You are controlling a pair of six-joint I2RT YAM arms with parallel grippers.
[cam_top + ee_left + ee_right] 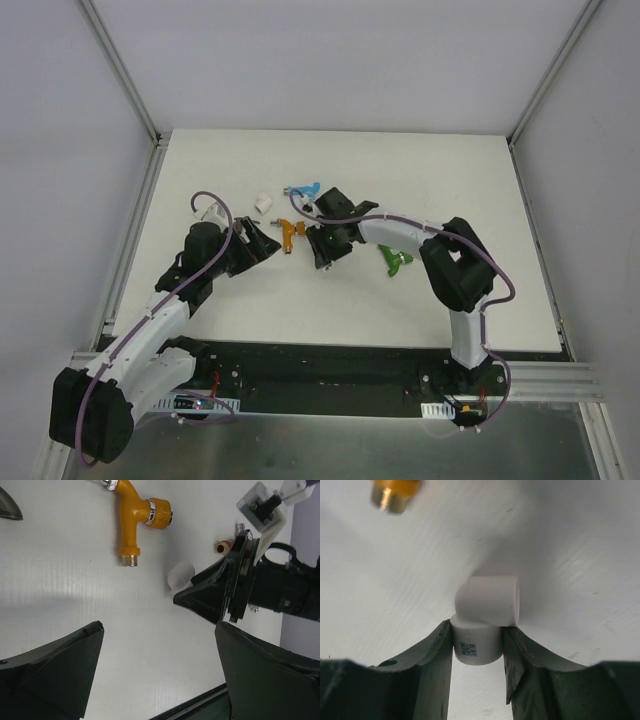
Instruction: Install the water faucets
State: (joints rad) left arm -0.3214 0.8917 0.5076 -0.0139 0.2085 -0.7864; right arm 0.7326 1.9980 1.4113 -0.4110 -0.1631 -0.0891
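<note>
My right gripper (477, 630) is shut on a white elbow pipe fitting (487, 602), low over the white table. It also shows in the top view (325, 255) and in the left wrist view (200, 597), with the fitting (180, 575) at its tips. An orange faucet (290, 232) lies between the two grippers; it also shows in the left wrist view (135, 515), and its threaded end in the right wrist view (395, 492). My left gripper (160, 630) (262, 243) is open and empty, just left of the orange faucet. A blue faucet (303, 190) and a green faucet (395, 260) lie on the table.
A loose white fitting (263, 201) lies behind the orange faucet. A small white piece (211, 212) sits on the left arm. A dark grey curved shape (9, 507) is cut off at the left wrist view's edge. The table's black front edge (330, 360) runs below.
</note>
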